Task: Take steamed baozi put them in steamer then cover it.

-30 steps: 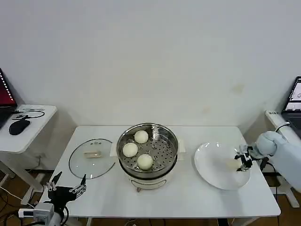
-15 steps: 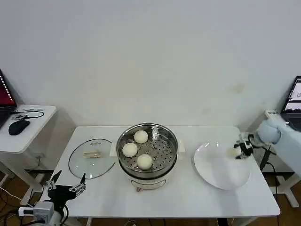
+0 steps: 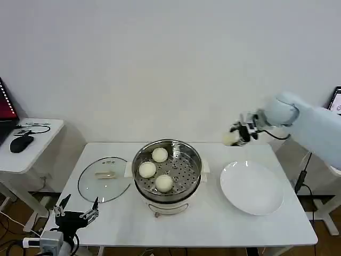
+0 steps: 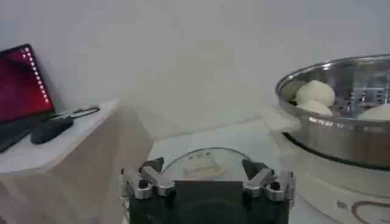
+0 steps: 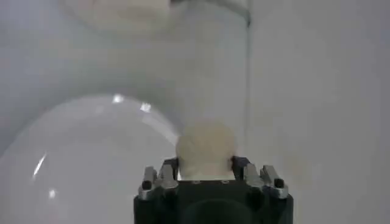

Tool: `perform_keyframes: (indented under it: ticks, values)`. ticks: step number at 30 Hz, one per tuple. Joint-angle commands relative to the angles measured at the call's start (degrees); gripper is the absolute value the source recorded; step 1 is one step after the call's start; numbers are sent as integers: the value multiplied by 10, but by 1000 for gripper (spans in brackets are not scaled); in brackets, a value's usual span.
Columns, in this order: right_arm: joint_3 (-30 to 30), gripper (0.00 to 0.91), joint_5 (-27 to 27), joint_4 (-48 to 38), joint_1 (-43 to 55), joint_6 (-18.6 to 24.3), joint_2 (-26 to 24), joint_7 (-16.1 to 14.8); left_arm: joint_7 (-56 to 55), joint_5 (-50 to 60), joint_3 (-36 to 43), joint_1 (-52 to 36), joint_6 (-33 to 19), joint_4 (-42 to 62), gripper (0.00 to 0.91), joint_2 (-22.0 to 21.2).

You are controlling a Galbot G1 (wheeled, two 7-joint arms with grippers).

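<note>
- I see three steamed baozi [image 3: 160, 154] [image 3: 147, 169] [image 3: 164, 183] lying on the perforated tray inside the steamer [image 3: 167, 176], which stands on the white table [image 3: 213, 224].
- In the left wrist view two of them [image 4: 315, 92] [image 4: 314, 107] show over the steamer's rim [image 4: 341, 131]; a third [image 4: 379, 112] is cut off at the picture's edge.
- The fourth baozi [image 3: 230, 138] is up in the air, above the table's far edge between the steamer and the white plate [image 3: 251, 188], clamped in the right gripper [image 3: 238, 134].
- From the right wrist camera I see that bun [image 5: 205, 148] pinched between the fingers [image 5: 166, 172], its lower part hidden behind the right gripper [image 5: 205, 167] body; the plate [image 5: 79, 164] lies below it.
- The cover [image 3: 104, 178] lies flat on the table just beside the steamer, on the side away from the plate, its pale handle up. In the left wrist view its near part [image 4: 204, 163] is hidden by the gripper.
- The left gripper [image 3: 74, 212] hovers high off the table's front edge, on the cover's side of the steamer, fingers [image 4: 146, 181] spread apart and holding nothing.
- On the steamer's cover side stands a small side table [image 3: 32, 144] with a mouse [image 3: 21, 143] and a partly cut-off laptop [image 4: 21, 91].
</note>
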Motion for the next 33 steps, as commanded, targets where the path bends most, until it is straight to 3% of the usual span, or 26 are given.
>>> perform_keyframes:
  ticks: [1, 6, 10, 20, 33]
  values:
    - [-126, 584, 180, 66, 120, -100, 130, 76, 0, 3, 0, -1, 0, 1, 907, -1]
    - [-130, 584, 233, 62, 103, -139, 175, 115, 4, 7, 1, -3, -2, 2, 907, -3]
    - [-144, 584, 317, 71, 87, -182, 189, 144, 5, 8, 0, -5, -5, 7, 907, -5]
    - [-154, 584, 274, 45, 27, -192, 181, 148, 5, 7, 0, -9, -7, 12, 907, -5]
    - [-147, 584, 214, -33, -17, -183, 211, 148, 5, 5, -8, -12, -9, 10, 907, 1]
